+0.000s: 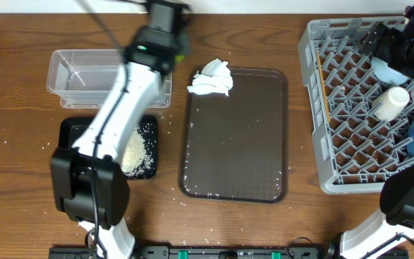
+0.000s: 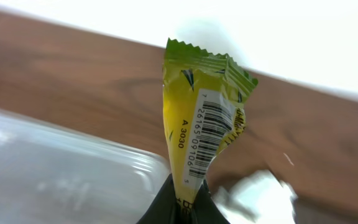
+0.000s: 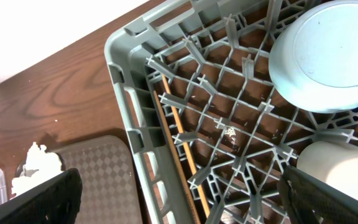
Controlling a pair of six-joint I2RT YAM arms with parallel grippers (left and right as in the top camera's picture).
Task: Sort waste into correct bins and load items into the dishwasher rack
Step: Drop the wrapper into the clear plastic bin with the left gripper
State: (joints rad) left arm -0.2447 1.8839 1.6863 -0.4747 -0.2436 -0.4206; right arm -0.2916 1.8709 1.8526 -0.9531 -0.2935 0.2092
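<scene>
My left gripper (image 2: 182, 208) is shut on the bottom of a yellow-green snack wrapper (image 2: 204, 124) and holds it upright in the air by the right end of the clear tub (image 2: 55, 168). In the overhead view that gripper (image 1: 169, 20) is beyond the tub (image 1: 70, 75). The crumpled white napkin (image 1: 210, 79) lies on the top left corner of the brown tray. White rice (image 1: 136, 147) is piled in the black tray (image 1: 74, 133). My right gripper (image 3: 185, 205) is open and empty above the grey rack (image 3: 129, 106), which holds chopsticks (image 3: 176, 143), a light-blue bowl (image 3: 328, 56) and a white cup (image 3: 340, 168).
The large dark brown serving tray (image 1: 236, 137) lies mid-table with loose rice grains along its edges. The rack (image 1: 318, 115) fills the right side. A few grains lie on the wood left of and below the black tray.
</scene>
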